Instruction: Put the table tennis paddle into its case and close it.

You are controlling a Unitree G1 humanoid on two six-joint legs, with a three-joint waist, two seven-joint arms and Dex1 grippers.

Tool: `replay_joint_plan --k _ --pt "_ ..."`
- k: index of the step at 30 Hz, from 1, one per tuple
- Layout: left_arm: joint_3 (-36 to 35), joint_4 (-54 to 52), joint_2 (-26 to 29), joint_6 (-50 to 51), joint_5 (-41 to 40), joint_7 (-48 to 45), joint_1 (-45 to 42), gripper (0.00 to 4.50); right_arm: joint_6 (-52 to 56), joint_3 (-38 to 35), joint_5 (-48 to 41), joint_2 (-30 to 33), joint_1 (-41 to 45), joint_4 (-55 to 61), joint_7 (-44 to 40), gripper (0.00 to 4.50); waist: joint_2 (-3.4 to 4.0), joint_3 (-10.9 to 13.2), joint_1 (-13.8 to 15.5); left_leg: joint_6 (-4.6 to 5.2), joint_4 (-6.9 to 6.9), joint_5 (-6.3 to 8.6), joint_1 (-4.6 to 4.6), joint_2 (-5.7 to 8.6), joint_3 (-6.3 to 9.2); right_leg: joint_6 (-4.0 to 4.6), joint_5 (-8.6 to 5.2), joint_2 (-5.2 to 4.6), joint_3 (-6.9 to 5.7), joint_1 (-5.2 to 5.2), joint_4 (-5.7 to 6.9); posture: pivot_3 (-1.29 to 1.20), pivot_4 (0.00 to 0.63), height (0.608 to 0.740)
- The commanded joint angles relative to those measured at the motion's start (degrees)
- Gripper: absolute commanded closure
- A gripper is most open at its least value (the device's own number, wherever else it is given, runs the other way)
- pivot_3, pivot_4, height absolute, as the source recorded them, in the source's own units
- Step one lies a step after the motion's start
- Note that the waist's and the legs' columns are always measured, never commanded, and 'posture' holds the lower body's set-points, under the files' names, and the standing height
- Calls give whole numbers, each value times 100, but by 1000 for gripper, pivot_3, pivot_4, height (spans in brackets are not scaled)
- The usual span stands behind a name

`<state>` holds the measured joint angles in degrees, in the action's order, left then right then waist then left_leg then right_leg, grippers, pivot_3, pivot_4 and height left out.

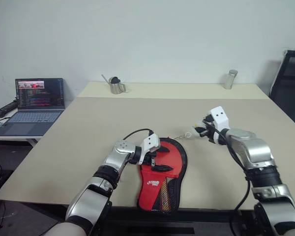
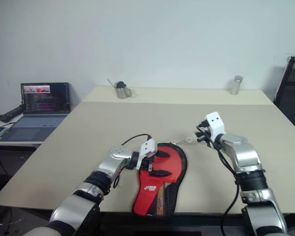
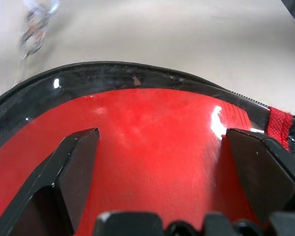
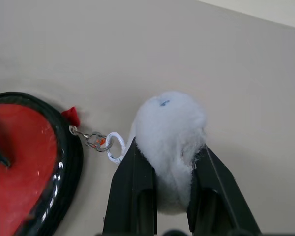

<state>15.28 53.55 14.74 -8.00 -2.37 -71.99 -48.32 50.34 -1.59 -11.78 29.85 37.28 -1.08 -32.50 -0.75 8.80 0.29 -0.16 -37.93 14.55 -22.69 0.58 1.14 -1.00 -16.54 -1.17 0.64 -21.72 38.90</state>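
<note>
Nearest to me, at the near edge of the table, lies the case, red logo side up with its mesh end toward me and its round end pointing away. I judge the table tennis paddle is already inside, since I see no bare bat or handle anywhere, but I cannot confirm it. My left gripper rests over the round red part with its fingers spread wide, pressing down rather than clasping anything. To the right, my right gripper hangs above the table with its fingers pinched on a white fluffy pom-pom, which is linked by a small ring and chain to the zip end at the case's far right rim.

The step in hand looks like drawing the zip shut. To do it well I keep the left gripper firmly on the case so the fabric cannot slide, and pull the pom-pom low along the black trim, following the curve instead of lifting. The fluff is soft and may slip from the grip.
</note>
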Motion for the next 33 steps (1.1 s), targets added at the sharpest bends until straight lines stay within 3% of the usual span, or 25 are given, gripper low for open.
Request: replay_joint_plan --k 1,8,16,26,33 --pt "242 524 -71 125 421 119 246 0 571 -516 -312 445 -256 996 -71 4170 -1 -1 15 1 0 0 0 0 0 -1 0 0 1 1 -2 0 150 740" --pt "240 649 -139 63 449 132 150 0 2143 -1125 -1384 1117 -1372 2937 -435 4170 -2 -1 92 2 -1 1 -11 5 18 -17 -9 -4 -18 6 -17 0 150 740" --pt "235 727 -245 2 460 153 100 0 3137 -1520 -2515 1447 -2556 4534 -740 4170 -5 0 115 3 0 2 -9 4 33 -34 -19 -6 -34 27 -44 0 150 740" --pt "231 707 -284 -54 476 136 110 0 3048 -1975 -3779 2086 -4296 5857 -1435 4188 -2 -6 127 11 5 7 -19 2 63 -50 -14 -8 -75 61 -120 0 150 740" --pt "214 736 -326 -70 492 181 61 0 1952 -1869 -4403 2821 -5830 6108 -1459 4224 -3 -7 170 21 10 15 -35 33 110 -75 -29 -31 -119 72 -130 0 150 740"
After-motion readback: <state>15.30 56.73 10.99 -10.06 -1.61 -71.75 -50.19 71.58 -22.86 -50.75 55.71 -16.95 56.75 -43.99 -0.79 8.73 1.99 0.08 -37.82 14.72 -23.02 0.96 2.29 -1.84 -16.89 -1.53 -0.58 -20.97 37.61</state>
